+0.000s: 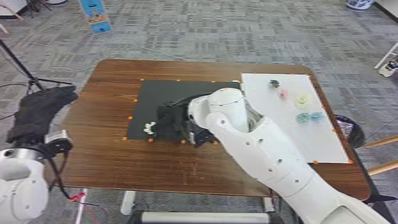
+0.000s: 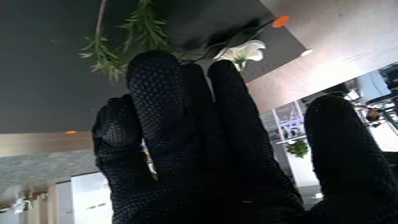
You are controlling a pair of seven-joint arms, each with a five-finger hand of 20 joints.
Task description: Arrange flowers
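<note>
The white flower point(image 1: 149, 128) lies at 8 o'clock on the black mat point(image 1: 164, 89). Toward its 2 o'clock, the right hand point(image 1: 171, 114) is over the mat, fingers straight, thumb spread, no held item visible; the white board point(image 1: 311, 150) at 3 o'clock carries small coloured flowers point(image 1: 302, 100). The left hand point(image 1: 38, 111) is beyond the table's point(image 1: 98, 155) 9 o'clock edge, fingers extended.

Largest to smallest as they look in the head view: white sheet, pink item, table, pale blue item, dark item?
Table
White sheet
Pale blue item
Pink item and dark item: too alike to rank
</note>
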